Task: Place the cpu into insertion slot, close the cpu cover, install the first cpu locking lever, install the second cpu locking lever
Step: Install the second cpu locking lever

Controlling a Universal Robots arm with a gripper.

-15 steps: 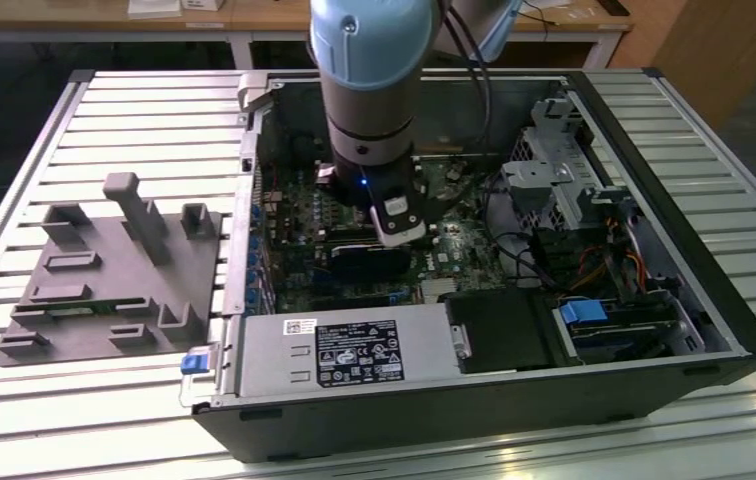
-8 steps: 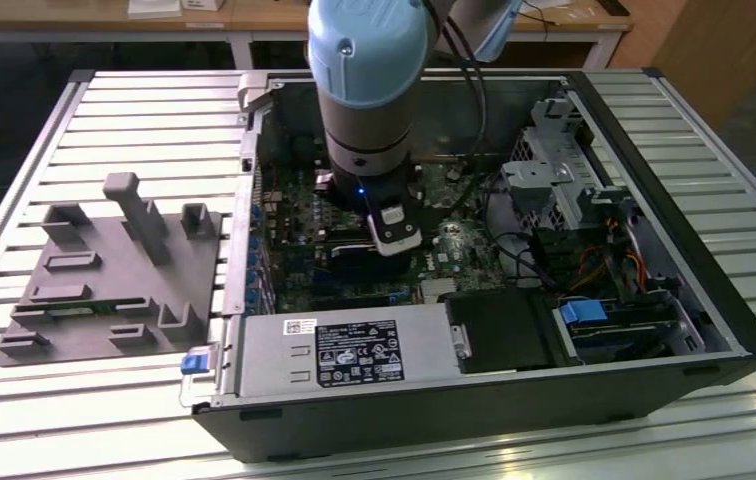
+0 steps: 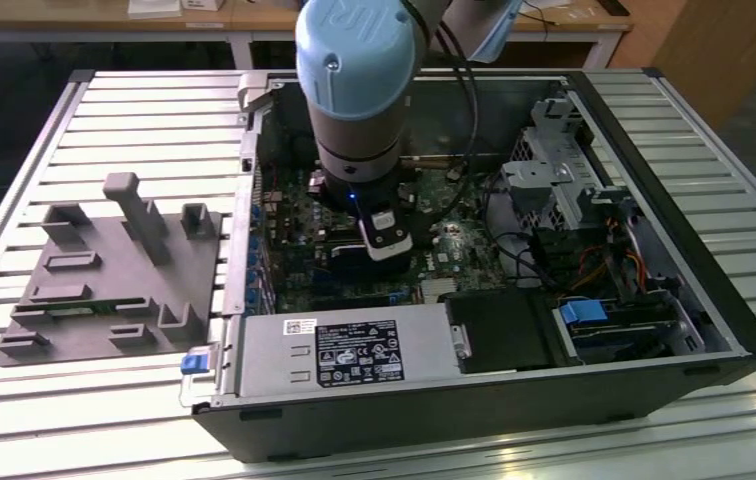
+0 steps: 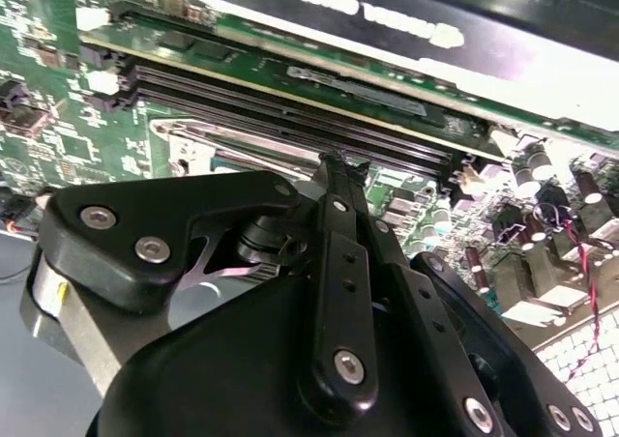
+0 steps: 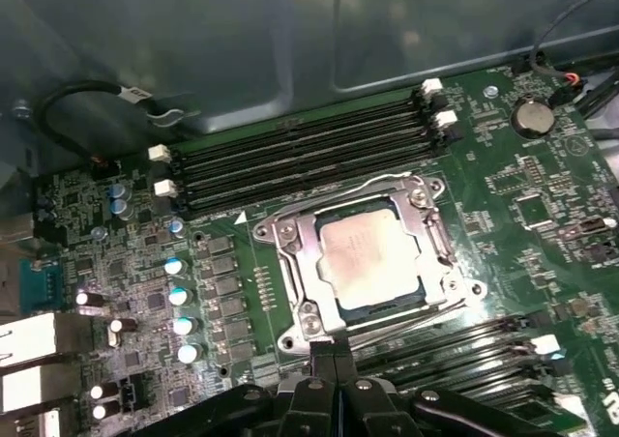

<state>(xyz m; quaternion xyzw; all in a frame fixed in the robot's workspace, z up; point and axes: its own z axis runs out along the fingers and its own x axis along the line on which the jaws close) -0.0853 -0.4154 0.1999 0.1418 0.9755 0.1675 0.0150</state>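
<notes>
Silver-grey, the one cpu (image 5: 372, 256) sits in the insertion slot (image 5: 440, 239) with the cpu cover (image 5: 314, 263) shut over its edges. The black end effector (image 5: 329, 355) is clenched with nothing in it, right at the slot's edge. One arm (image 3: 355, 90) hides the slot in the exterior view.

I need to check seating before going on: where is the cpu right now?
In the first wrist view the cpu lies in the insertion slot, framed by the cpu cover, between two banks of memory slots.
</notes>
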